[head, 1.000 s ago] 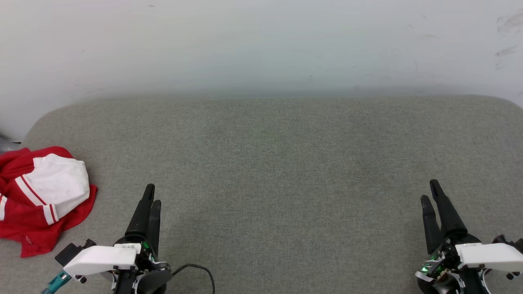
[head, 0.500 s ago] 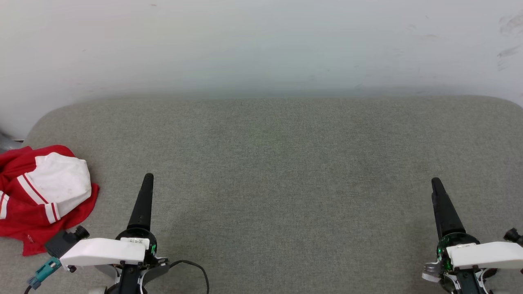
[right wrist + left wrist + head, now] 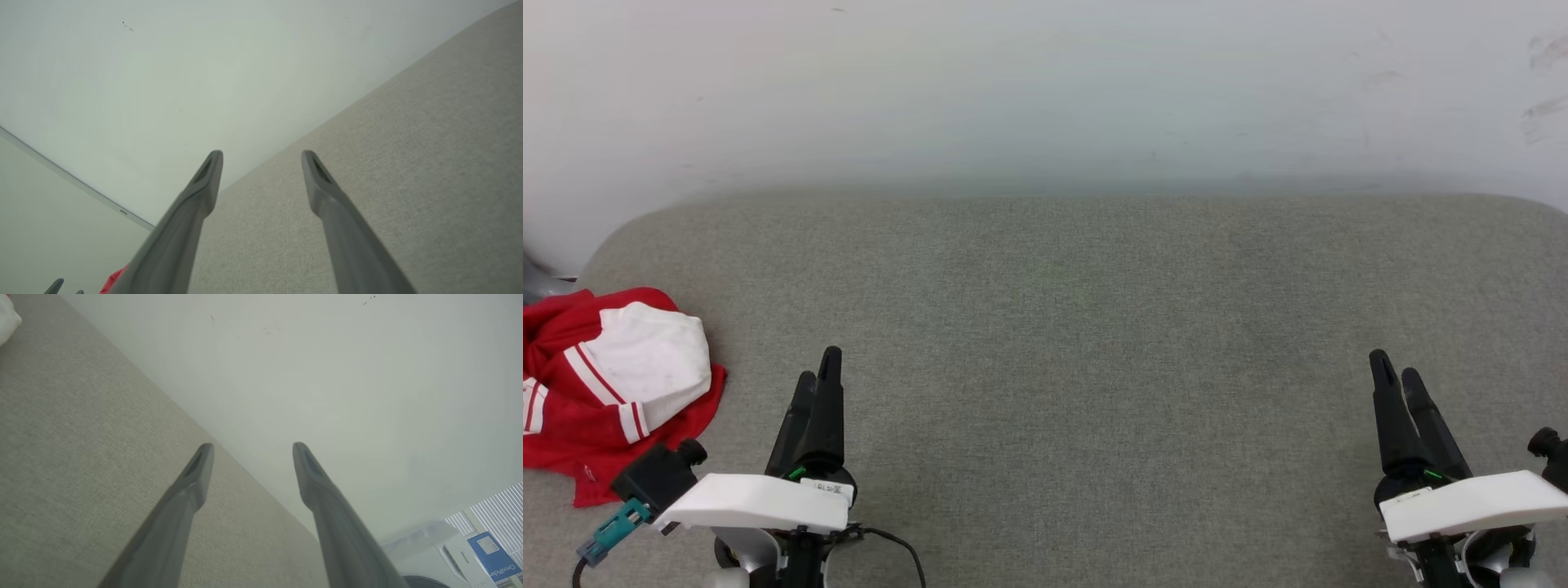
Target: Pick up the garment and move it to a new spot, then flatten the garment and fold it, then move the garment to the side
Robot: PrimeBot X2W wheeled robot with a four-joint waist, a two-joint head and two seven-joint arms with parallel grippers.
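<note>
Bright, soft, even light spreads across the whole scene. The wall [image 3: 1045,82] washes out pale and hazy where it meets the grey cushion [image 3: 1094,367], and shadows there stay faint. In the wrist views the near fingers [image 3: 171,526] go soft and blurred, edges bending with wide-angle stretch.

There is one garment [image 3: 613,392] and one grey desk [image 3: 1094,327]. Two end effectors, the left end effector [image 3: 818,365] and the right end effector [image 3: 1393,365], each have two dark fingers [image 3: 179,514].
</note>
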